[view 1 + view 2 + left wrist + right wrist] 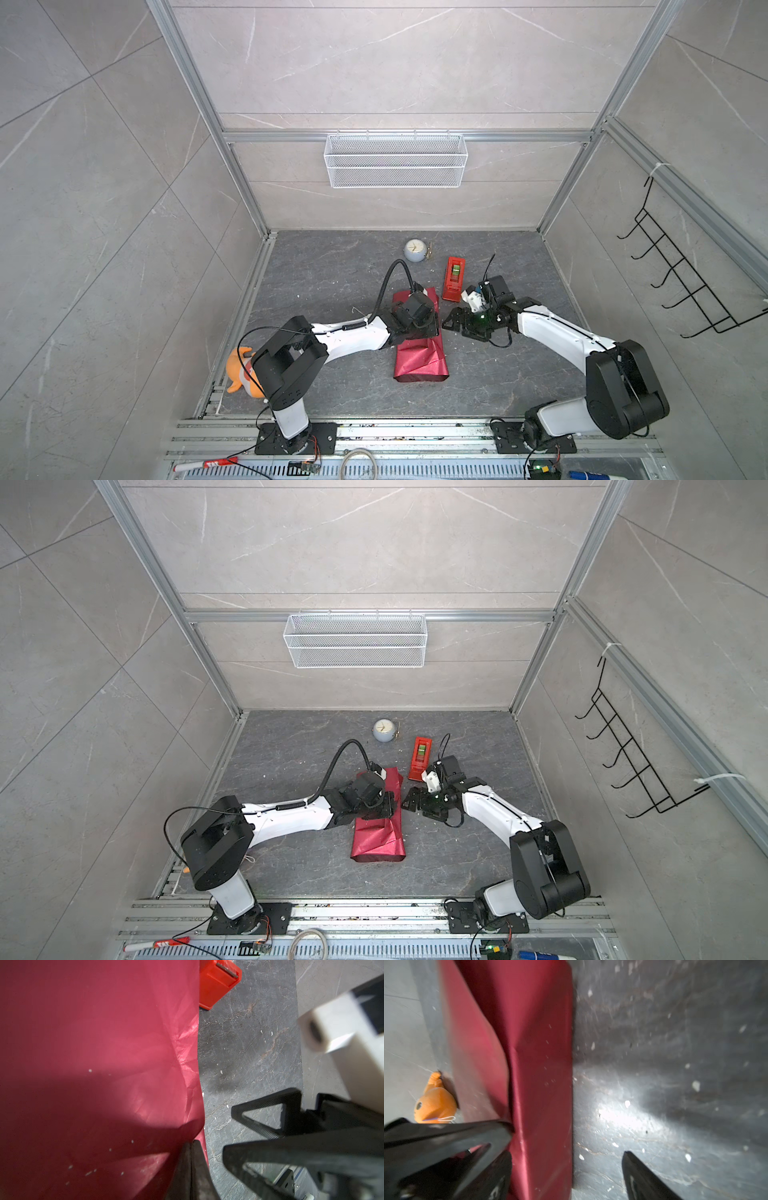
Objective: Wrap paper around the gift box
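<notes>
Well to the left of both sets of jaws, an orange plush toy (239, 370) lies at the tabletop (332, 270) edge beside the left arm's base. The left gripper (434, 327) reaches over the paper (419, 361). Its jaws are pressed together, and in the left wrist view (192, 1147) they pinch the paper's right-hand edge at their tips. The paper lies as 1 long folded bundle under these jaws and runs from them toward the near edge, dark maroon side up and creased. The gift box is hidden; whether it sits inside the bundle cannot be told. A red tape dispenser (453, 278) stands just beyond the jaws, between the 2 grippers, and a small round clock (414, 250) sits farther back. The right gripper (451, 322) faces the left one from just beside the paper's edge. Its jaws (566, 1153) stand wide apart, holding nothing, low over the tabletop.
</notes>
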Tool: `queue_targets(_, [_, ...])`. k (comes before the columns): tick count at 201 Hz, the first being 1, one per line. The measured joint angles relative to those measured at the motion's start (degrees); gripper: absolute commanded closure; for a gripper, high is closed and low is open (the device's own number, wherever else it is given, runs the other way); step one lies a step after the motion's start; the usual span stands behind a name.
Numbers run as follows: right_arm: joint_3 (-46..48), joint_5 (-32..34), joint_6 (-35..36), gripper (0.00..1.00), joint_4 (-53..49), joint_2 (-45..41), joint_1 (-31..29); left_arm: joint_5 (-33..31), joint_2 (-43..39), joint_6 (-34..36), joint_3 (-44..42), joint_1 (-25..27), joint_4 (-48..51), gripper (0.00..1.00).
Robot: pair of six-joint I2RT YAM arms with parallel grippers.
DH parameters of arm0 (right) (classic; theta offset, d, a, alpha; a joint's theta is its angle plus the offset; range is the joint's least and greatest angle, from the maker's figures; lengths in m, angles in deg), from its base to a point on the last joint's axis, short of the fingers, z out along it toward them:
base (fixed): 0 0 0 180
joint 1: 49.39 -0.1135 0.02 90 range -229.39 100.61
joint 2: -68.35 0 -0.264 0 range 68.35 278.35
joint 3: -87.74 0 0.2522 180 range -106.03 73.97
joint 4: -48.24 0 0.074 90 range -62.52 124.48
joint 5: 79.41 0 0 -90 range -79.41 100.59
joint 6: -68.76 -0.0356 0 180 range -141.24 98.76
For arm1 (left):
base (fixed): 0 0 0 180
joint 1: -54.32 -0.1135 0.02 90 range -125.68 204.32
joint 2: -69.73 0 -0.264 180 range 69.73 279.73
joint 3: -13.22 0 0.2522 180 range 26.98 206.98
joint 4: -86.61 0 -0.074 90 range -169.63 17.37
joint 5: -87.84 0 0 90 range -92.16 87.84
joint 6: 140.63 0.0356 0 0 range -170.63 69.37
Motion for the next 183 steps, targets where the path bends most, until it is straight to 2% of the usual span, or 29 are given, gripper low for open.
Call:
queue_targets(58, [-4.09, -1.73, -2.99, 0.16, 5.62, 5.49, 0.39, 0.00, -0.04, 0.00, -0.15, 0.00, -0.24, 1.00])
queue_targets(183, [-4.61, -3.45, -4.59, 0.18, 10.08, 12.50, -1.07, 0.04, -0.04, 0.00, -0.15, 0.00, -0.24, 1.00])
